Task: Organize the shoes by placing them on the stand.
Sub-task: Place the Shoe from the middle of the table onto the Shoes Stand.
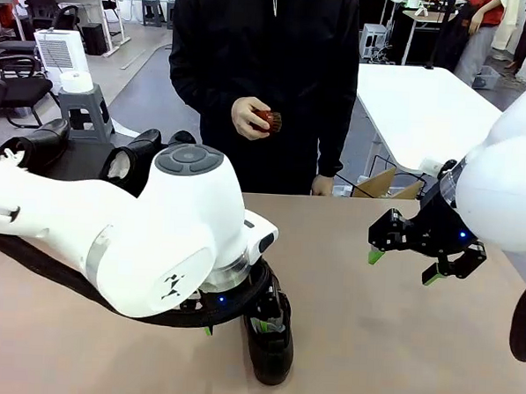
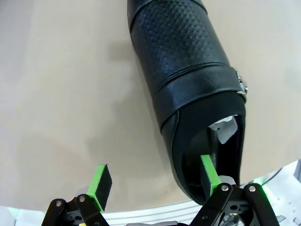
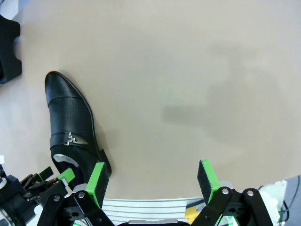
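One glossy black shoe (image 1: 272,355) lies on the tan table near the front, seen close in the left wrist view (image 2: 188,70) with a perforated toe and a metal buckle. My left gripper (image 2: 155,181) is open and straddles its heel wall. One green pad (image 2: 209,172) is inside the opening and the other (image 2: 100,181) outside. In the front view the left gripper (image 1: 269,325) is mostly hidden under the arm. My right gripper (image 1: 423,251) hangs open above bare table, holding nothing. At least three more shoes (image 1: 36,145) (image 1: 128,159) sit at the back left on the dark stand (image 1: 82,157).
A person stands at the far edge holding a small reddish object (image 1: 268,120) in one hand. A cardboard box (image 1: 383,183) sits behind the table at the right. The right wrist view shows the shoe (image 3: 70,122) and a black edge (image 3: 9,52) at its top left.
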{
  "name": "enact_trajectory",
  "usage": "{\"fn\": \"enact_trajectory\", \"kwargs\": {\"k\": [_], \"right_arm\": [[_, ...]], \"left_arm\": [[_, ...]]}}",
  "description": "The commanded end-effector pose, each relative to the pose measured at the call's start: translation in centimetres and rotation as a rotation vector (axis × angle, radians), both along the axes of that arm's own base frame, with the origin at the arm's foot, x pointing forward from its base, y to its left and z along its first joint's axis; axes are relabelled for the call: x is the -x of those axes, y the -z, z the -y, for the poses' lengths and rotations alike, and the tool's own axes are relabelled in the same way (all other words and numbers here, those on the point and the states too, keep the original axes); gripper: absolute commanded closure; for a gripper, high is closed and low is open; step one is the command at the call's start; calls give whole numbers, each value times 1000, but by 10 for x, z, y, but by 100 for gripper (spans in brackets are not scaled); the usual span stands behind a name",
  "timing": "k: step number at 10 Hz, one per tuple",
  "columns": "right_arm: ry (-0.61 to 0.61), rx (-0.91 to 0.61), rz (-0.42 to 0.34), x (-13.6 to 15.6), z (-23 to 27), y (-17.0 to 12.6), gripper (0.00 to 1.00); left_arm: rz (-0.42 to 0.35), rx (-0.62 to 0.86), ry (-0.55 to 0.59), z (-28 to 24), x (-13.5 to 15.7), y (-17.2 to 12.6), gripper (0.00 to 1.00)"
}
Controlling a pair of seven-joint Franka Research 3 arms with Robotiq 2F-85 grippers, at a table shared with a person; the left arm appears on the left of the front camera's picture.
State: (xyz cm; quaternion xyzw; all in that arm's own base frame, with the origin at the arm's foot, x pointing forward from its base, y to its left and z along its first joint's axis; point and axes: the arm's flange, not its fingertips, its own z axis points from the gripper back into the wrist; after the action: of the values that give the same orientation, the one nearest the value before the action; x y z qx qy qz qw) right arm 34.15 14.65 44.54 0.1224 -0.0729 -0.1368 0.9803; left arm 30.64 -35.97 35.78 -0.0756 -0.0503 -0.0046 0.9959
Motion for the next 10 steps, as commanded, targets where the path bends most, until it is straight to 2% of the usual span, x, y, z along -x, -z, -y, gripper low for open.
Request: {"fn": "enact_trajectory", "kwargs": {"k": [1,5,10], "right_arm": [[0,-9,2,-1,0,0,0],[0,-9,2,-1,0,0,0],[0,-9,2,-1,0,0,0]], "left_arm": [[6,-27,12,12,-5,8,24],[-2,-20,35,21,-7,14,100],[-26,-50,22,23,-8,11,100]]}}
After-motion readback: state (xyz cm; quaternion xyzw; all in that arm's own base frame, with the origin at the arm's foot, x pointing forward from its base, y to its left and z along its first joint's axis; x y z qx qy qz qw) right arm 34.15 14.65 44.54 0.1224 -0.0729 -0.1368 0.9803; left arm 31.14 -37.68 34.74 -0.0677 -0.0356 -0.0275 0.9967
